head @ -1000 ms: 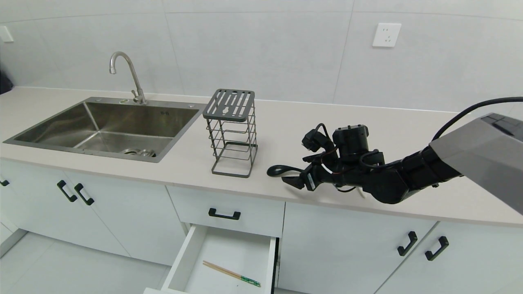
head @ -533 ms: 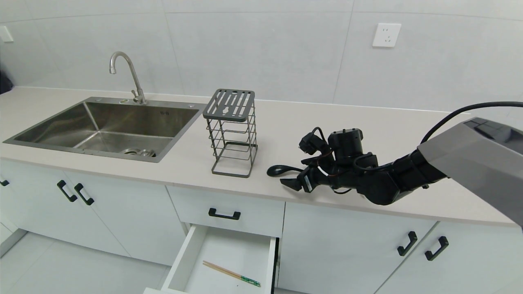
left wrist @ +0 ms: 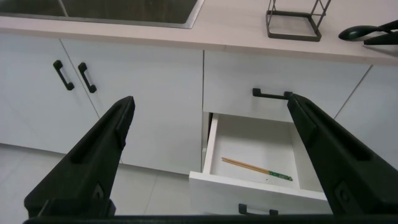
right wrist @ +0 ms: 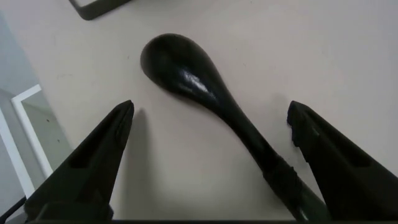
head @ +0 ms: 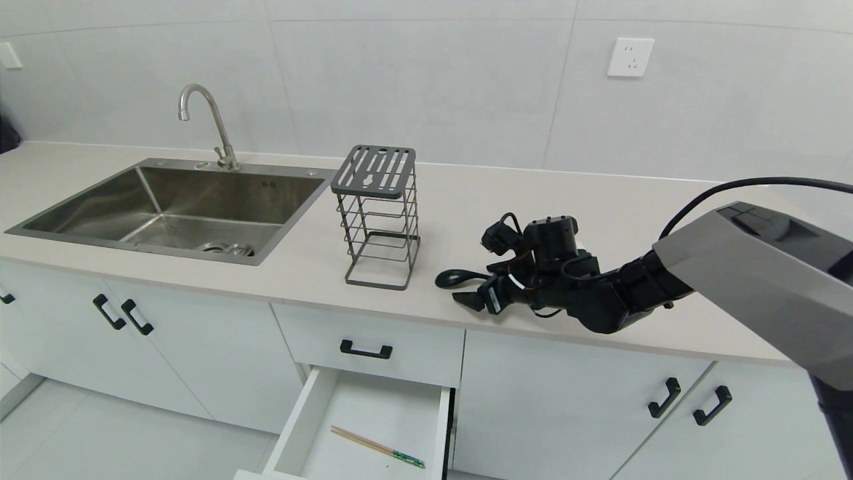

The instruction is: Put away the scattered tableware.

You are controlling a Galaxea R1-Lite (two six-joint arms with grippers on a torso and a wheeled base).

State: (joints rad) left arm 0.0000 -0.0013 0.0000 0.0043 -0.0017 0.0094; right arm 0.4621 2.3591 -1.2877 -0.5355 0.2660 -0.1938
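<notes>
Nearest, lower than the rack (head: 380, 213): left gripper (left wrist: 209, 106), jaws wide apart, facing the open drawer (head: 293, 427) with chopsticks (head: 377, 447). On the surface (head: 300, 267) just right of the rack: black spoon (head: 455, 277), its handle between the parted jaws of the right gripper (head: 474, 288).

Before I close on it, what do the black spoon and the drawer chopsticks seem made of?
Spoon: glossy black with soft highlights, so probably plastic or lacquered wood. Chopsticks: matte pale tan with green ends, probably bamboo or wood.

Sink (head: 200, 190), faucet (head: 214, 120), wall socket (head: 630, 57)
</notes>
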